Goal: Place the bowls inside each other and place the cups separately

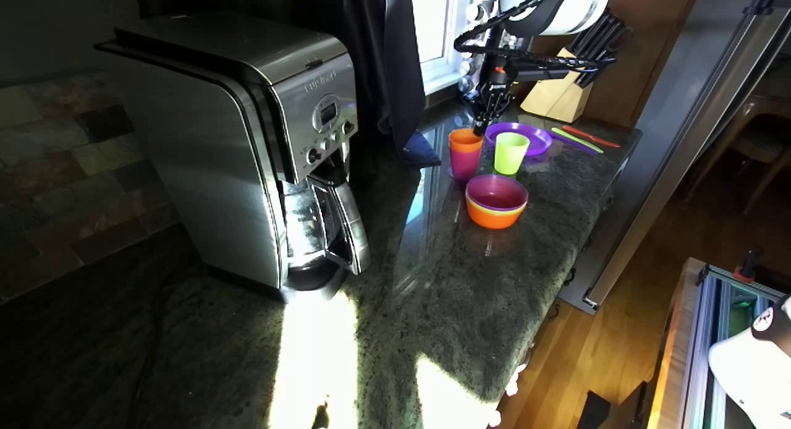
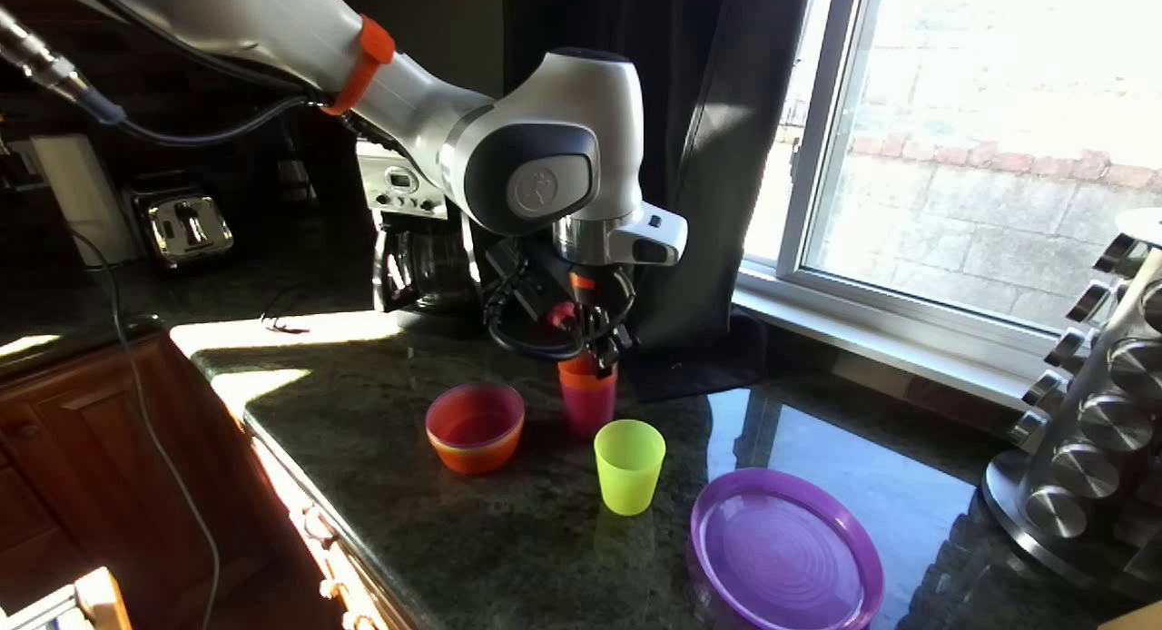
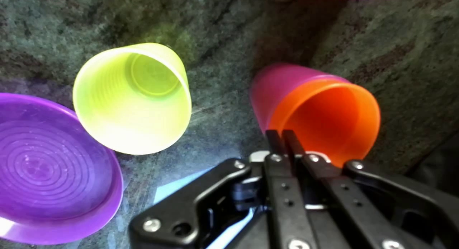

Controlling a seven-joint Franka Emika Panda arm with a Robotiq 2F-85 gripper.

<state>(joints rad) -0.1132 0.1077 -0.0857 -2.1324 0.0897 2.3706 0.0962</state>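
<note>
The claw is closed, its fingers no more than a slit apart, with the tips at the rim of the orange cup, right of centre in the wrist view; whether the wall of that cup is pinched between them I cannot tell. The cup sits upright inside the pink cup, its rim standing above the pink one. The green cup stands upright by itself, left of centre there, apart from that pair and from the purple plate at the left edge.

The bowls are nested, below and left of centre in an exterior view: purple uppermost, a thin yellow-green rim under it, orange at the bottom (the wrist camera catches only a sliver of them along its top edge). In an exterior view the cutlery lies right of the plate, toward the upper right, in front of the knife block, and the coffee maker takes up much of the left half.
</note>
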